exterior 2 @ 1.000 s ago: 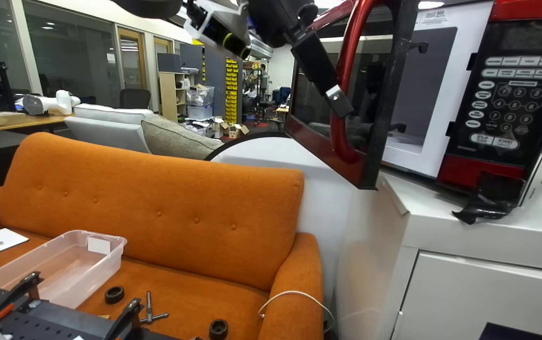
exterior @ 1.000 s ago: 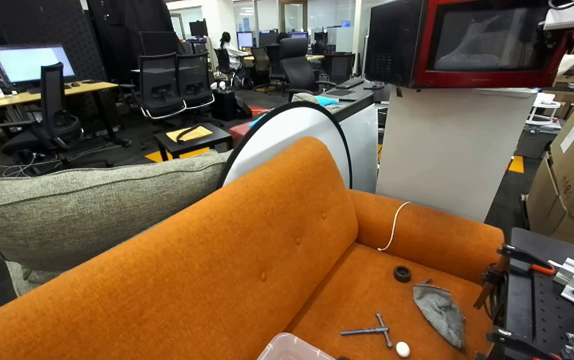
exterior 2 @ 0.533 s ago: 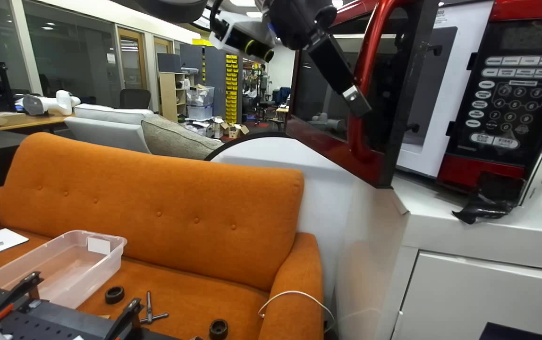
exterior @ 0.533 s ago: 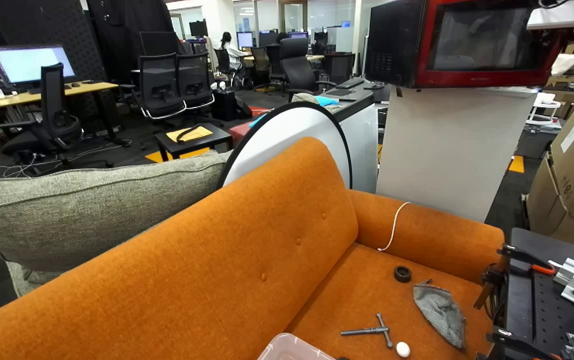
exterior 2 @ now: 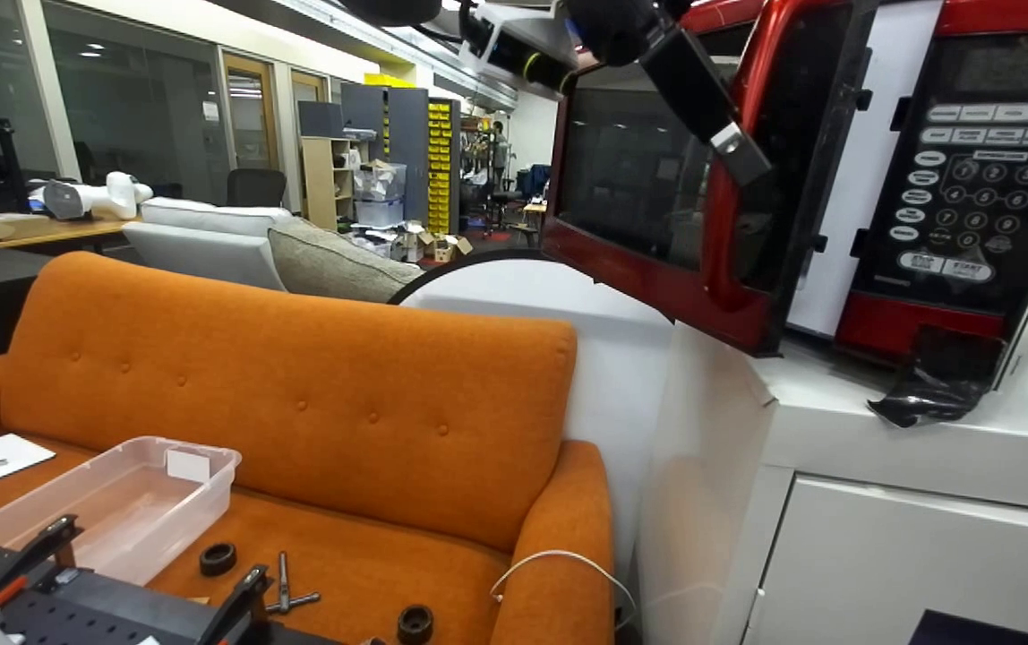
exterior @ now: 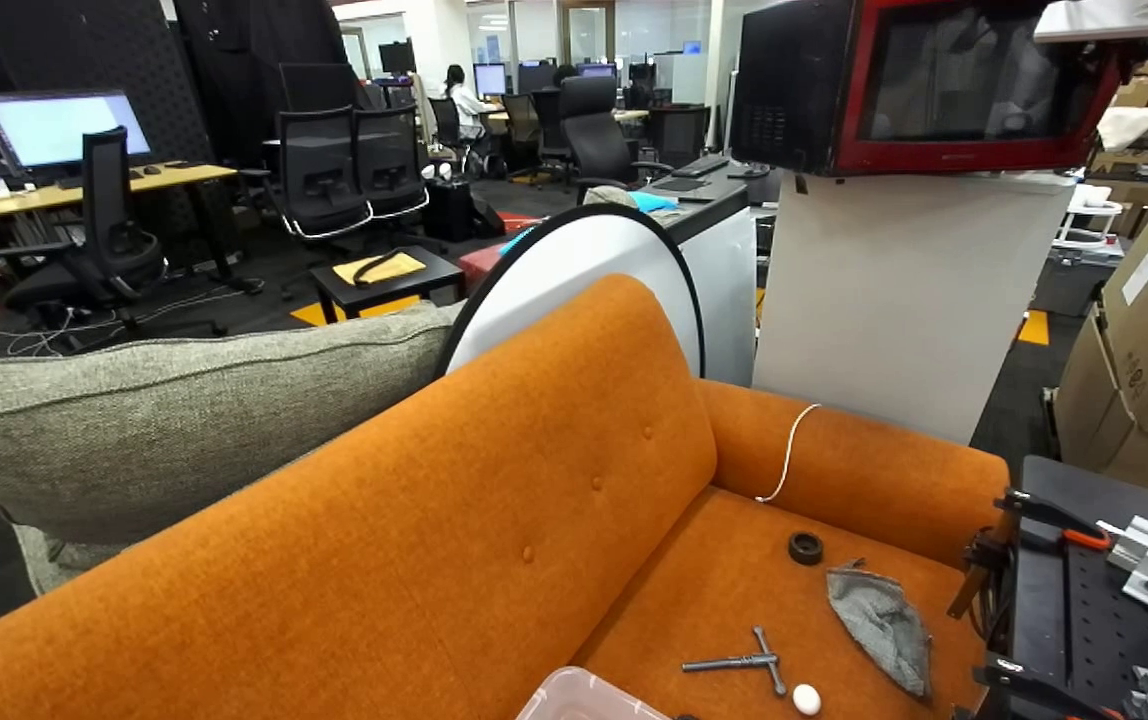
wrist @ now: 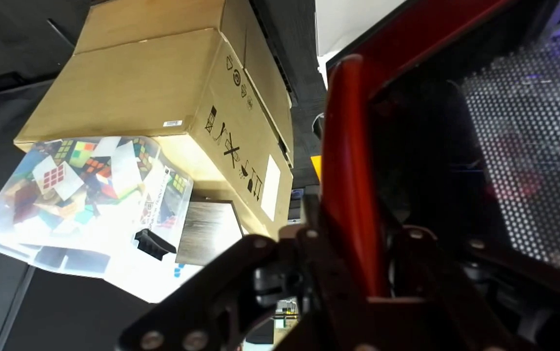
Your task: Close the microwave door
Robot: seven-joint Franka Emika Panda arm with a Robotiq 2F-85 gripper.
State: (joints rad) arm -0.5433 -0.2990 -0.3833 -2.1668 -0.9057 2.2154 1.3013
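On the microwave [exterior 2: 948, 210], door [exterior 2: 657, 206] ajar, long axis level, free edge outward, end effector [wrist: 363, 235] clenched around upright handle [exterior 2: 727, 242].

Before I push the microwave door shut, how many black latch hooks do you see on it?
2: in an exterior view, an upper hook and a lower hook jut from the inner side of the microwave door, near its free edge. Others may be hidden.
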